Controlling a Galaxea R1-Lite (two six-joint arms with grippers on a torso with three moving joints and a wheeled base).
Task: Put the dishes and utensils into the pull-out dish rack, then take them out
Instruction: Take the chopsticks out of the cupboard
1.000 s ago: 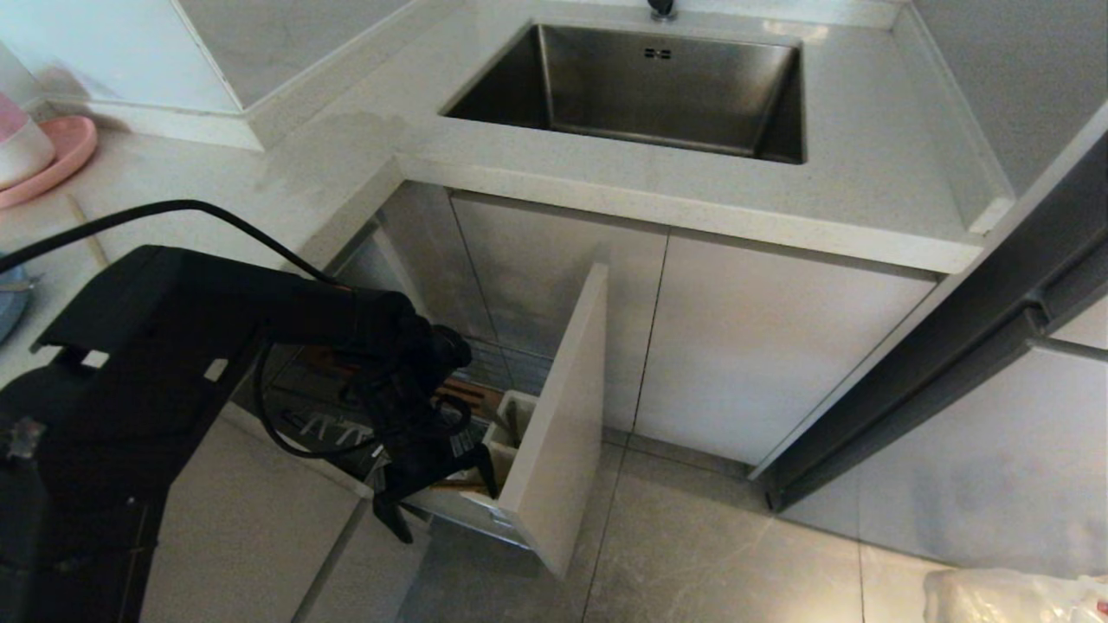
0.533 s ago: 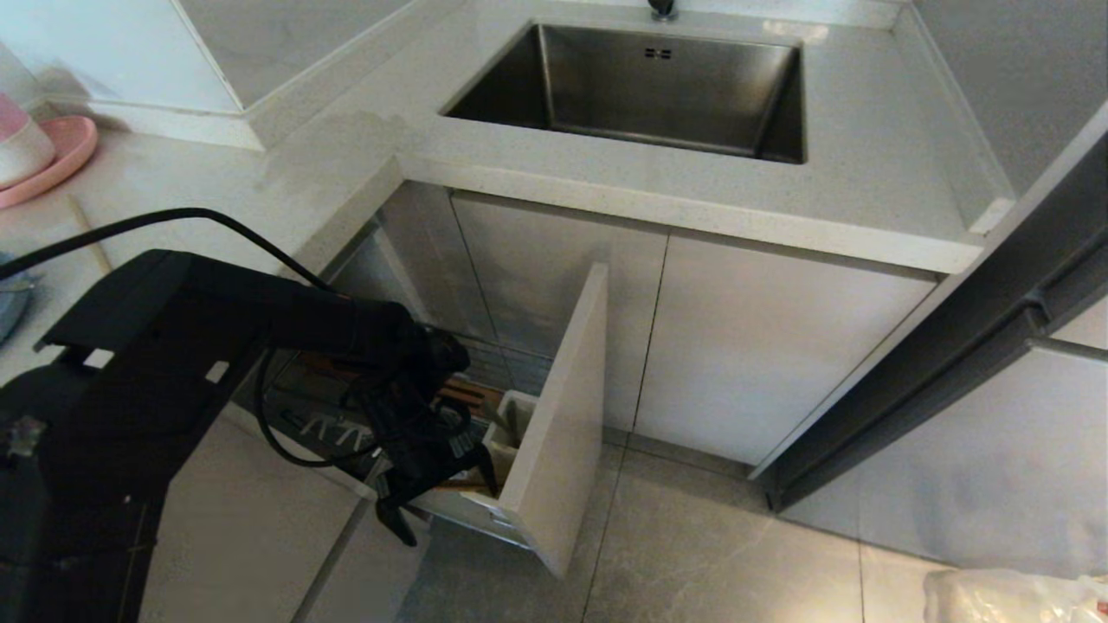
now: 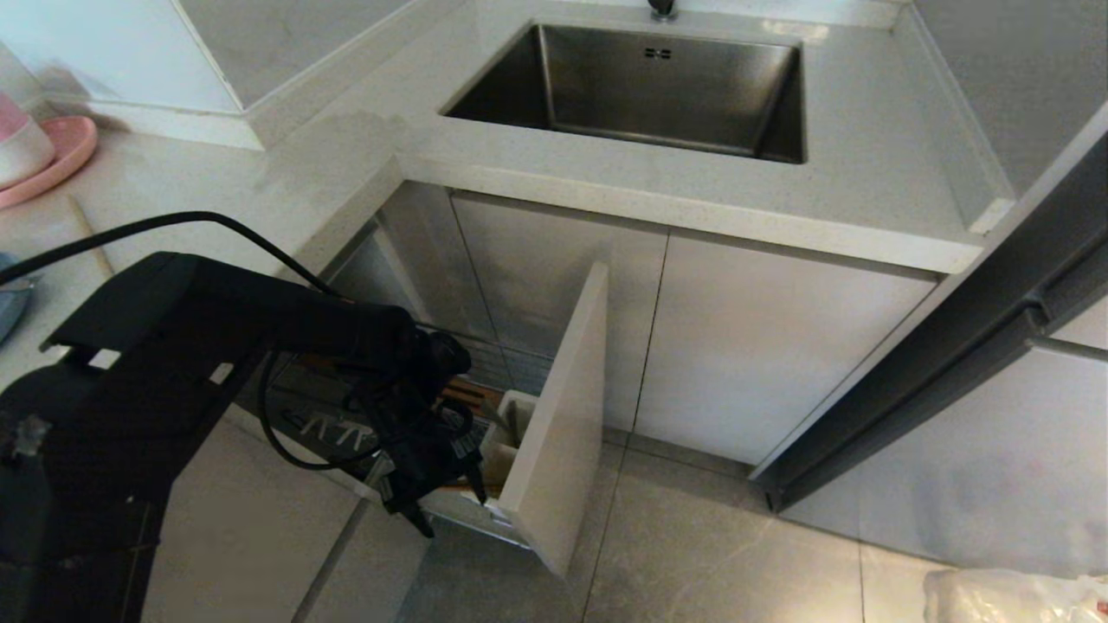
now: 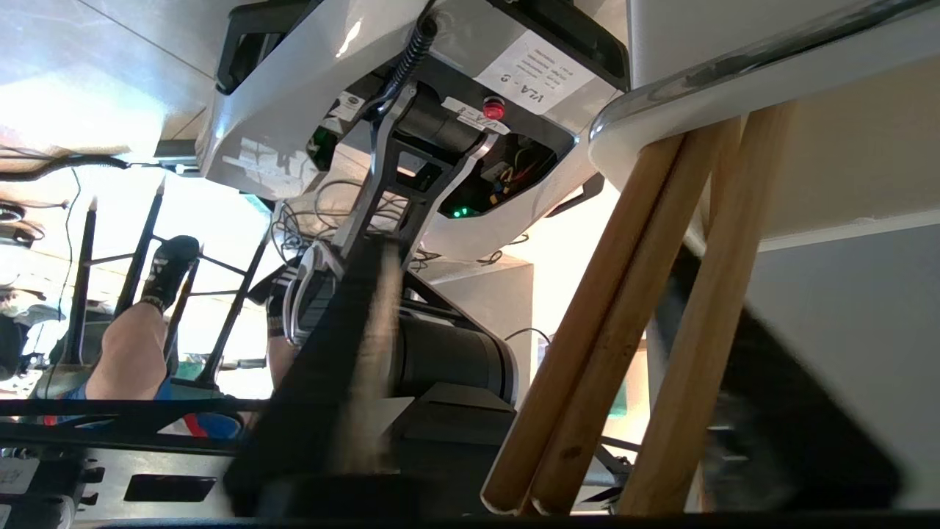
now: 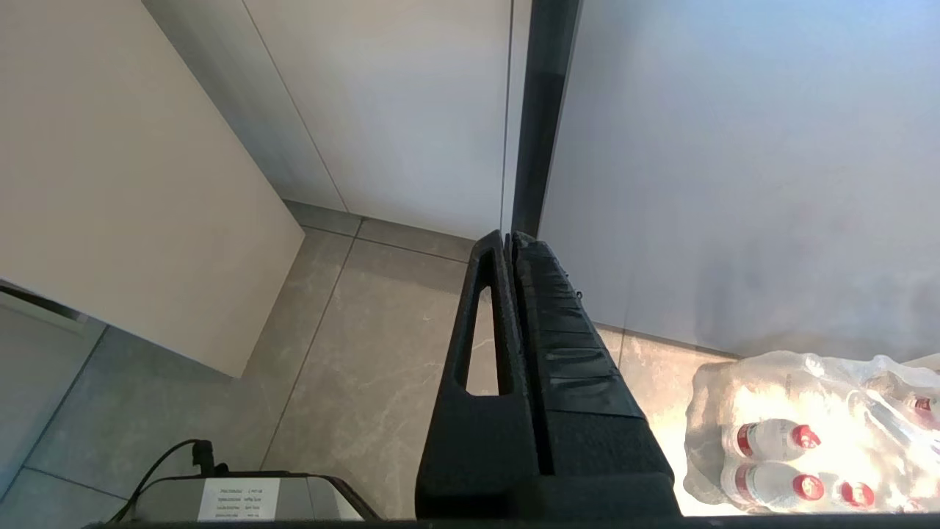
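The pull-out dish rack (image 3: 485, 355) stands drawn out under the counter, with its beige front panel (image 3: 563, 407) standing upright. Light-brown chopsticks (image 4: 587, 353) stand upright in its white utensil cup (image 3: 511, 424), whose rim (image 4: 661, 110) shows in the left wrist view. My left gripper (image 3: 450, 512) reaches down at the cup. Its jaws (image 4: 536, 257) straddle the chopsticks and are open; one finger lies against them and the other is still apart. A pale-blue dish (image 3: 9, 303) peeks in on the counter at the far left. My right gripper (image 5: 507, 236) hangs shut and empty over the floor.
A steel sink (image 3: 640, 86) is set in the counter above the rack. A pink plate (image 3: 61, 156) with a pink-and-white bowl (image 3: 17, 147) sits at the counter's far left. A pack of water bottles (image 5: 808, 433) lies on the floor. A person's legs (image 4: 132, 345) show behind me.
The left gripper's jaws have narrowed around the chopsticks in the cup, and the wrist has turned slightly. The right arm has not moved.
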